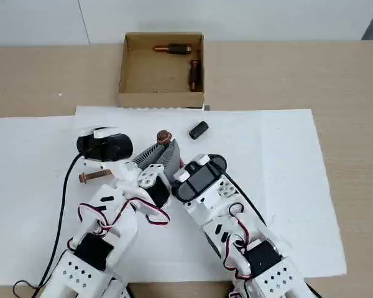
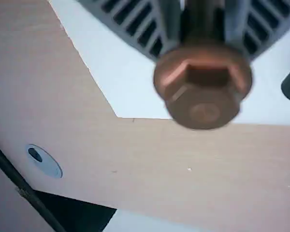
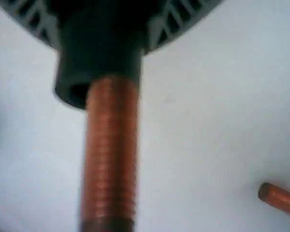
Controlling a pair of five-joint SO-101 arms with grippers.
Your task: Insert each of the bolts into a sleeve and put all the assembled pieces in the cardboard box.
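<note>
left jaws: closed on the shank of a copper bolt [image 2: 203, 87], just behind its hex head; the head sticks out past the grey ribbed fingers [image 2: 130, 24]
right jaws: clamped around a black sleeve [image 3: 99, 58]; the bolt's threaded shank runs into the sleeve's open end; a good stretch of thread shows bare outside it
meeting place: above the white paper sheet [image 1: 286, 186] in the middle of the desk [image 1: 348, 81]; from overhead the two sets of jaws come together in a point, with the bolt head at the tip, on the box side
left arm [image 1: 102, 236]: comes up from the near edge of the desk; angled inward toward the other arm
right arm [image 1: 236, 230]: comes up from the near edge beside it; angled inward too
loose bolt [image 1: 94, 177]: flat on the paper; just beside the left arm; apart from the held pair
loose sleeve [image 1: 198, 130]: on its side on the paper; between the jaws and the box; near the held bolt head but not touching it
cardboard box [image 1: 161, 98]: open-topped; on the far side of the desk; its near wall at the paper's far edge
assembled pieces: two in the box, each a bolt in a sleeve; one [image 1: 172, 48] along the far wall; the other [image 1: 194, 74] along the wall on the right arm's side
</note>
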